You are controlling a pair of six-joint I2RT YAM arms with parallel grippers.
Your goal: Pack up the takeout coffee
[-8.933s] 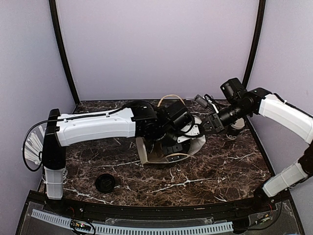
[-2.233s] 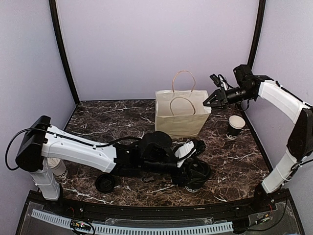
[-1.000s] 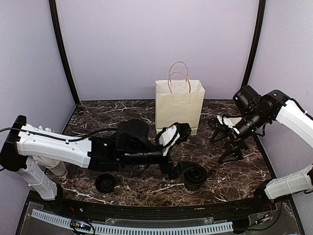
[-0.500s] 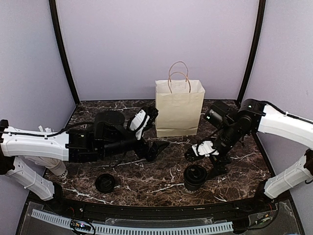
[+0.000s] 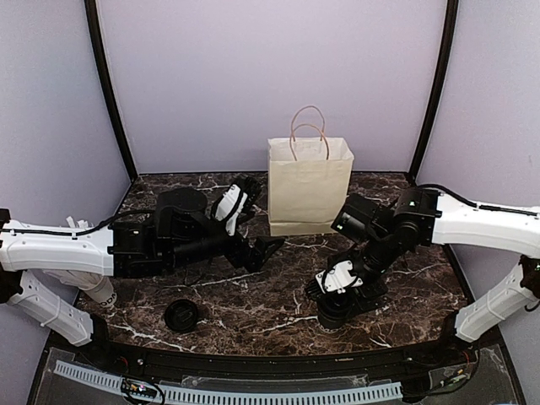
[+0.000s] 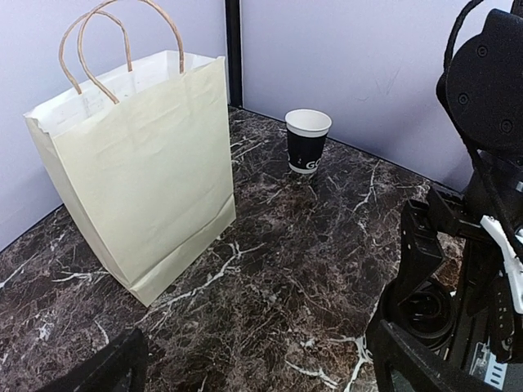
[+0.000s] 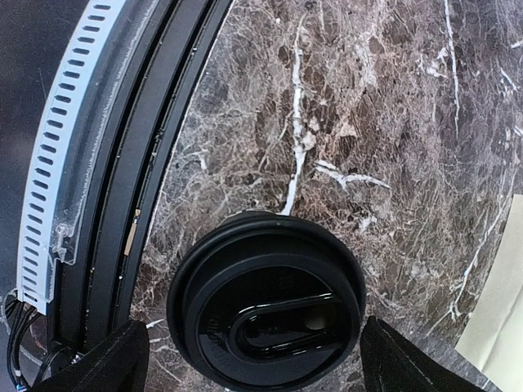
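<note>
The takeout coffee point(image 7: 267, 312), a black cup under a black plastic lid, stands near the table's front edge point(image 5: 336, 315). My right gripper point(image 7: 253, 347) hangs directly above it, open, with one finger on each side of the lid and neither pressing on it; in the top view that gripper point(image 5: 337, 291) covers most of the cup. My left gripper point(image 5: 268, 246) is open and empty, high over the table left of the middle, pointing toward the paper bag point(image 5: 310, 190). In the left wrist view the left gripper point(image 6: 261, 371) has only marble between its fingers.
The cream paper bag point(image 6: 139, 175) stands upright and open at the back. A black cup with a bare white rim point(image 6: 308, 140) stands by the right wall. A loose flat black lid point(image 5: 181, 315) lies front left. The table's slotted front rail point(image 7: 57, 171) runs close beside the lidded cup.
My right gripper has come forward from the back and down over the lidded cup. My left arm has pulled back left, away from that cup.
</note>
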